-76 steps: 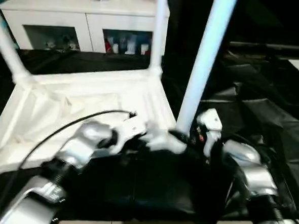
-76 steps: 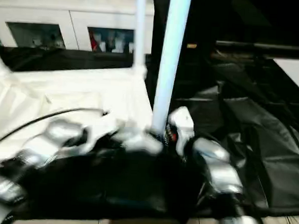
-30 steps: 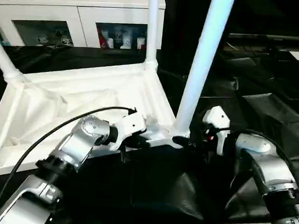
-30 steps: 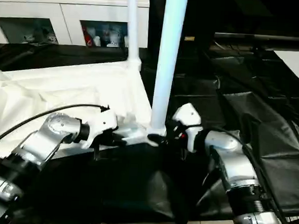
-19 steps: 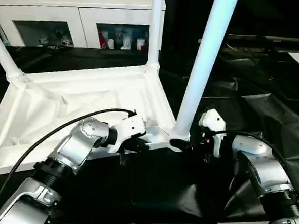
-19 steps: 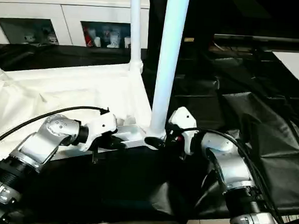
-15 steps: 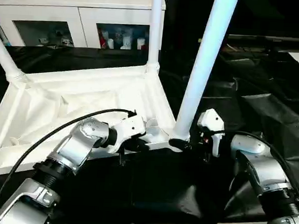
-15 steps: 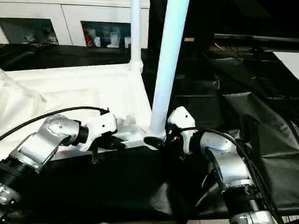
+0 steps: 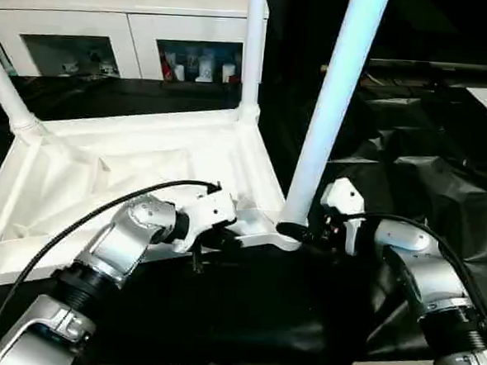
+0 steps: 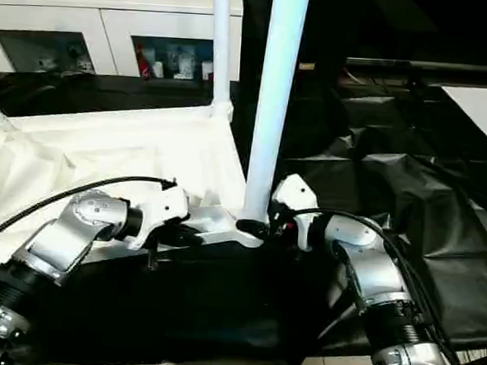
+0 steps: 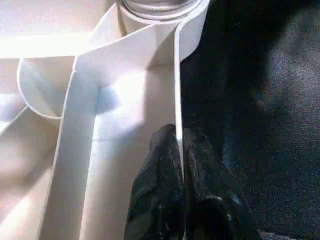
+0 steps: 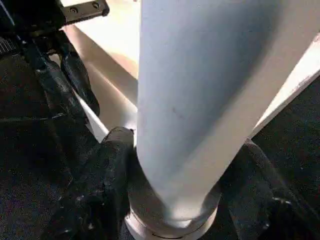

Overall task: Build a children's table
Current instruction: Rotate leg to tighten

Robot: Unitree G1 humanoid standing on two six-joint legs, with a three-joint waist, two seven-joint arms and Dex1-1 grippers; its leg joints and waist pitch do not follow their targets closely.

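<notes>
White plastic table top (image 9: 104, 170) lies upside down on black sheeting (image 9: 441, 195). The left gripper (image 11: 179, 145) pinches the top's near rim. The right gripper (image 12: 175, 185) clamps the base of the near-right leg (image 9: 330, 113) standing in its corner socket (image 12: 170, 225).

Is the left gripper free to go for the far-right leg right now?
Probably not. The left gripper is shut on the tabletop rim, steadying it. It would have to let go first; the far-right leg itself stands unobstructed.
</notes>
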